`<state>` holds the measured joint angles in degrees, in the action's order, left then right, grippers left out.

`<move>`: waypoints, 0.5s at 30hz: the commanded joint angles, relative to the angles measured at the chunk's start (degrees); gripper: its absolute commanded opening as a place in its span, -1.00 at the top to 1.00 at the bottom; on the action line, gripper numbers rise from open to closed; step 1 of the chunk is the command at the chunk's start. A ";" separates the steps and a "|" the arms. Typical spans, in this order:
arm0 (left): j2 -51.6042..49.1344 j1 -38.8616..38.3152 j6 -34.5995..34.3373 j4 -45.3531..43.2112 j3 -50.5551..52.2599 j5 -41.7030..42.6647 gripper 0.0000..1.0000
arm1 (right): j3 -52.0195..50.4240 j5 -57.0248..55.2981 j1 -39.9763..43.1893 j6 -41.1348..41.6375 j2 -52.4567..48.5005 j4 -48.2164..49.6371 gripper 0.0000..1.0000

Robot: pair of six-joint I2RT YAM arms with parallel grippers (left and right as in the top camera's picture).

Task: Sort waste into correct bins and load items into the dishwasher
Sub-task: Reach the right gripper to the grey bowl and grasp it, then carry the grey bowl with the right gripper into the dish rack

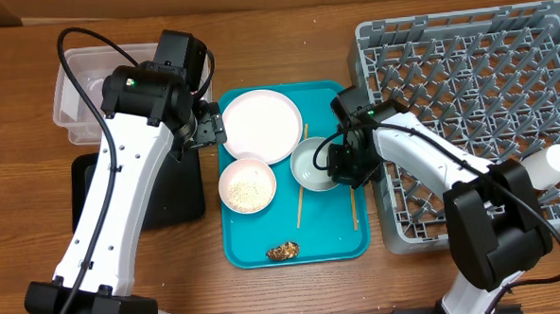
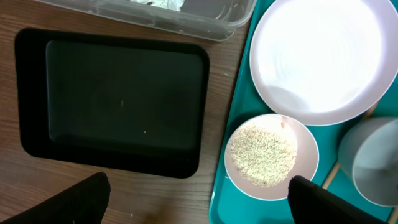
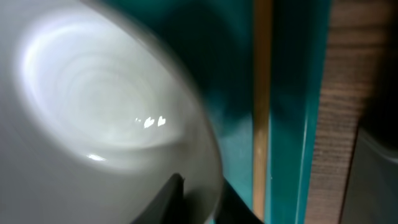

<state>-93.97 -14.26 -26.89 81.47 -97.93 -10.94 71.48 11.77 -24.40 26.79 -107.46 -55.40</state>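
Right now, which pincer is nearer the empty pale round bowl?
Right. The right pincer clasps the empty pale round bowl at its rim; the left pincer hovers open to the left of the round white plate.

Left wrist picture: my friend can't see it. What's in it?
A small bowl of rice sits on a teal tray beside a big white plate and a pale bowl. Left of them lies a bare black tray, and the left gripper's open fingers show at the bottom.

Plate (image 1: 261,126) sits behind rice bowl (image 1: 247,186) on serving tray (image 1: 331,240).
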 commanded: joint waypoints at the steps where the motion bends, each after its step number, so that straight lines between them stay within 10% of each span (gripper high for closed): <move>1: 0.96 -0.28 -0.39 -0.07 -0.83 0.07 -0.86 | 0.17 -0.24 -0.09 0.28 0.09 -0.57 0.82; 15: 0.96 -0.28 -0.39 -0.07 -0.83 0.09 -0.86 | 16.85 -18.40 0.70 0.24 15.23 -11.50 0.92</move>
<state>-93.97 -14.26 -26.89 81.45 -97.93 -10.94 84.47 2.17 -24.36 26.96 -100.14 -66.94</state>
